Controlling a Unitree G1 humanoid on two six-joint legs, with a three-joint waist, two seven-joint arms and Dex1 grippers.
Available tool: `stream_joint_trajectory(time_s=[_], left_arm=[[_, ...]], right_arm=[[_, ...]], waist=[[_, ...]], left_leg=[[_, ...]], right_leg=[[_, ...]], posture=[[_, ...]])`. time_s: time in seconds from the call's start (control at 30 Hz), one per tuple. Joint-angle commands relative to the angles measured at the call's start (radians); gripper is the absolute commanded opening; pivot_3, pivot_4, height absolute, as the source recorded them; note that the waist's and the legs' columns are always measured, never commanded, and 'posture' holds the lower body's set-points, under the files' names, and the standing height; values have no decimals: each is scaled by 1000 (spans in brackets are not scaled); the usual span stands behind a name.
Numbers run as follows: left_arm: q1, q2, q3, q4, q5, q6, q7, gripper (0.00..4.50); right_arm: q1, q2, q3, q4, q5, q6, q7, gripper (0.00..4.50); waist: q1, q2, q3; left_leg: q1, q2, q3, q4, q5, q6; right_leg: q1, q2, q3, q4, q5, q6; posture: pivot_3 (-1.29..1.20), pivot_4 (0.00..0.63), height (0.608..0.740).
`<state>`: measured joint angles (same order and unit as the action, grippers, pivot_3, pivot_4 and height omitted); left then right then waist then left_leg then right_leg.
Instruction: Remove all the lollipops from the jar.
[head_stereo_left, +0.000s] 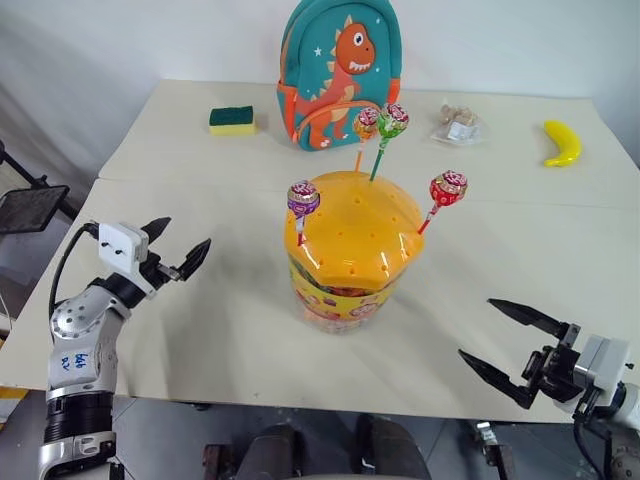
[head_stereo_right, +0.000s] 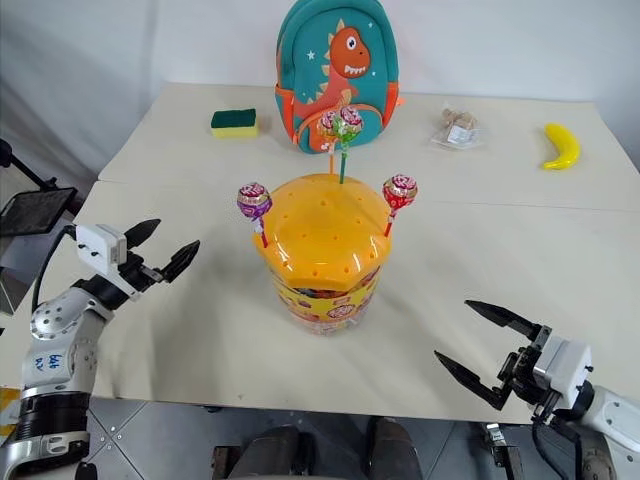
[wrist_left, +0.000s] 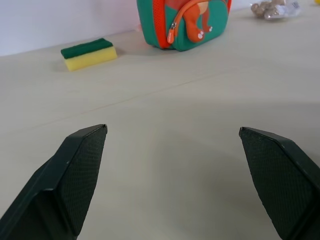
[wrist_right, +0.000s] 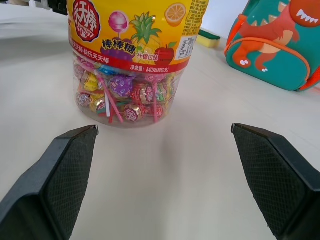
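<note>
Four lollipops (head_stereo_left: 303, 198) upright in jar (head_stereo_left: 350, 255)

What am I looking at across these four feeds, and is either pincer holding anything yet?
Two feeds come from the robot's head, looking down over a table. The other two sit on its wrists, looking along each pincer's black fingers. The left pincer and right pincer are both open and empty. Between them stands the jar, with four lollipops stuck in its orange lid: purple, red, green, orange. Behind it are a dinosaur backpack, a sponge, a banana and a small wrapped packet.
</note>
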<state>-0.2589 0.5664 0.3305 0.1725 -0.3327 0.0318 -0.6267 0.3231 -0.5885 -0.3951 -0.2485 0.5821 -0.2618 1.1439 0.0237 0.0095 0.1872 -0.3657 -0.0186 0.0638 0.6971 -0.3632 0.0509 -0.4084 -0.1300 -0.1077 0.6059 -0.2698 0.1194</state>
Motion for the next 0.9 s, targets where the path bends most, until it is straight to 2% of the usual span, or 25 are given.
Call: stream_joint_trajectory(time_s=[0.03,0.2,0.27,0.43,0.53,0.63,0.77,0.9], left_arm=[[-4,21,10,-13,-9,0,-13,4500],[39,41,77,-80,-202,85,-185,4500],[65,126,145,-71,-310,187,-308,4500],[147,297,265,-41,-431,341,-488,4500],[167,353,334,67,-457,350,-606,4500],[170,391,339,75,-473,407,-662,4500],[172,397,330,-154,-597,557,-674,4500],[137,385,254,-340,-628,594,-650,4500]], right_arm=[[-3,-17,-10,-34,33,15,3,4470],[-42,-38,-17,-77,96,100,-23,4470],[-108,-72,-61,-98,218,215,-83,4470],[-203,-134,-188,-109,475,412,-173,4470],[-229,-174,-221,-92,509,445,-84,4470],[-283,-184,-225,-71,528,462,-33,4470],[-356,-198,-194,-75,534,504,11,4470],[-364,-176,-147,-65,467,438,200,4470]], waist=[[1,0,0],[-1,0,0],[-10,0,0],[-24,1,1],[-17,2,1],[-15,1,1],[-8,1,1],[-3,2,1]], left_leg=[[0,0,0,0,0,0],[0,0,-1,0,0,0],[0,1,-1,0,0,0],[-1,3,-4,0,-1,-2],[-2,3,-5,0,-1,-1],[-3,2,-5,0,-1,-1],[-3,2,-5,1,-1,0],[-3,2,-7,0,-2,-1]], right_leg=[[0,0,0,0,0,0],[0,-1,1,0,0,0],[0,-1,2,0,0,0],[-1,0,2,0,-2,-3],[0,0,1,-2,-2,-3],[0,0,1,-2,-1,-2],[0,-1,1,-2,-1,-2],[1,-2,1,-2,-1,-2]], posture=[[0,150,740],[0,150,740],[0,150,740],[0,150,740],[0,150,740],[0,150,740],[0,150,740],[0,150,740]])
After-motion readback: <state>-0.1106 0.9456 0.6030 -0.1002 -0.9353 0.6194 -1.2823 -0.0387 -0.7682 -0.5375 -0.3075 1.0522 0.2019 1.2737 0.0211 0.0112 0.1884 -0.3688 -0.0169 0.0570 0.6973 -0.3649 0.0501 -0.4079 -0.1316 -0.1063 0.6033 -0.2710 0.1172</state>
